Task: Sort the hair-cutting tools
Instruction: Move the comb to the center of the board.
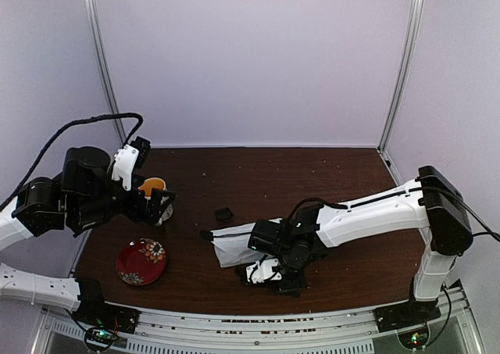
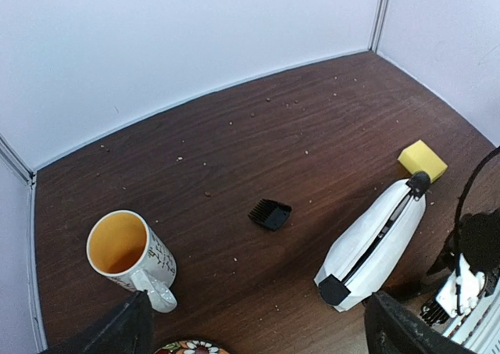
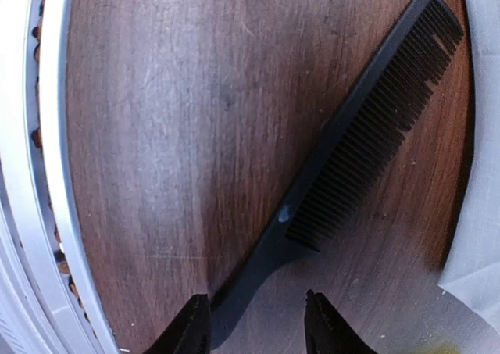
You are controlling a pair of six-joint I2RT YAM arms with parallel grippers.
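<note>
Jaws of the right gripper [image 3: 258,323] straddle the handle of the black comb [image 3: 359,127], spread, apparently to pinch it; the left gripper [image 2: 259,334] gapes idle.

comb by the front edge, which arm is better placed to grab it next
Right. The right gripper hangs directly over the comb, open, its fingers either side of the handle. The left gripper is open far off to the left, beside the mug.
</note>
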